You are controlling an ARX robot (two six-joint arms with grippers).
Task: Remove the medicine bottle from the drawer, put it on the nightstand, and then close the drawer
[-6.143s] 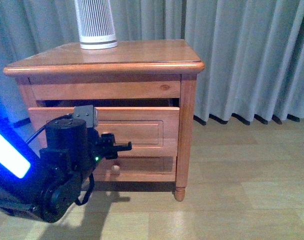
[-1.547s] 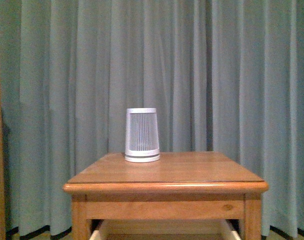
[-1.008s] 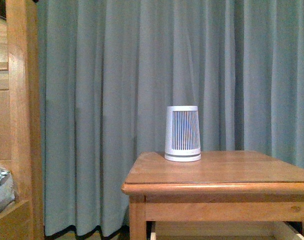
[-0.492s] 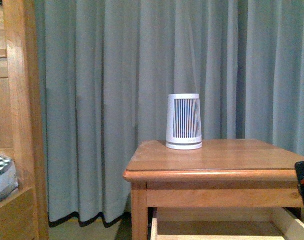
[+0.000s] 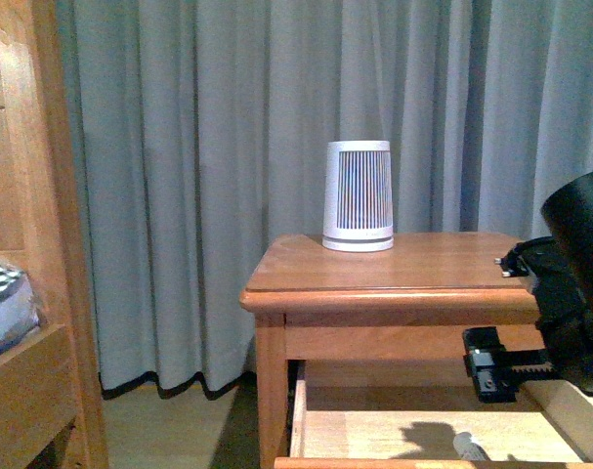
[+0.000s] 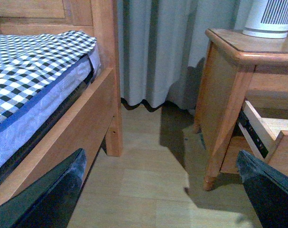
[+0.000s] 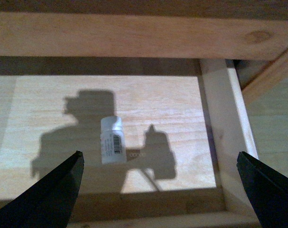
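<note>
White cylindrical medicine bottle (image 7: 111, 140) (barcoded) lies in pale-wood drawer (image 7: 220, 118).

Dim, warm indoor light; every view is slightly soft and grainy. Overhead light casts a hard, dark shadow inside the open orange-brown wooden drawer (image 7: 224, 123), around the small white cylindrical bottle (image 7: 111, 140). The orange-brown wooden nightstand (image 6: 224, 95) shadows the pale plank floor (image 6: 144, 190) beside it.

Right tool (image 5: 491, 369) over open drawer (image 5: 374, 435)
</note>
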